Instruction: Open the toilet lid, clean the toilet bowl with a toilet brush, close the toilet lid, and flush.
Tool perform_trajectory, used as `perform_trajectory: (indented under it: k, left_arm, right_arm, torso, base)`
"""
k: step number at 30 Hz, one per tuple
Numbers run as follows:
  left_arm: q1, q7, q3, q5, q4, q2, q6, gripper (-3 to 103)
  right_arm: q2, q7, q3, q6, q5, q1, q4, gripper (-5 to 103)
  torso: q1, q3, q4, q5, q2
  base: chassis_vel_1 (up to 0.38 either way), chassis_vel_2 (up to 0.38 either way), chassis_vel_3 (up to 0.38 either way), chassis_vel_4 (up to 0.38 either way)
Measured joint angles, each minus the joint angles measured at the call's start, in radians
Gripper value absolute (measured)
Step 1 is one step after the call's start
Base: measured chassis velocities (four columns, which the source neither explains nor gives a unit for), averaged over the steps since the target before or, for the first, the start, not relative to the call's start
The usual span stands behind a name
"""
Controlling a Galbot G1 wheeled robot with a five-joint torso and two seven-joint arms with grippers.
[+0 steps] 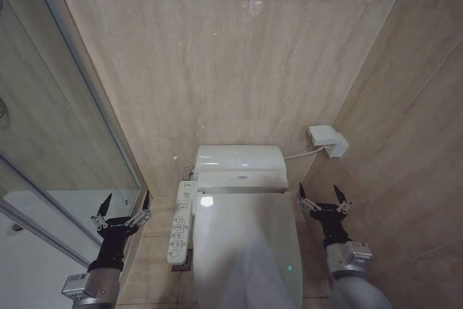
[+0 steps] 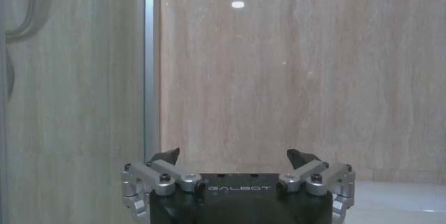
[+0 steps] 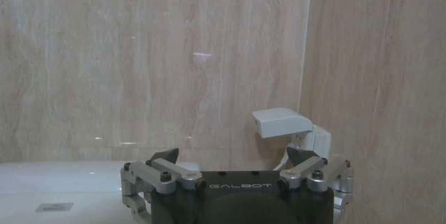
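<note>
Head view has the toilet lid [image 1: 246, 251] down flat — left gripper [image 1: 122, 206] and right gripper [image 1: 321, 196] hang either side, both spread wide, holding nothing.

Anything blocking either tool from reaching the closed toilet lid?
Nothing visible. The glossy white plastic oval toilet lid lies closed between the arms. The left tool hangs open beside the white side control panel, which sits between it and the lid's edge; the right tool hangs open with bare space to the lid.

Glossy white toilet lid [image 1: 246, 251], beige veined wall tiles [image 1: 239, 56]
</note>
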Motion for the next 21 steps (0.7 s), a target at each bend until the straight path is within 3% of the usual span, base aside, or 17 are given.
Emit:
perform_trajectory:
  k: [21]
  left_arm:
    - [0.021, 0.007, 0.010, 0.052, -0.004, -0.022, 0.004, 100]
  right_arm:
    - [0.000, 0.000, 0.000, 0.000, 0.000, 0.000, 0.000, 100]
  torso:
    - [0.000, 0.000, 0.0000, 0.0000, 0.000]
  base:
    - [0.000, 0.000, 0.000, 0.000]
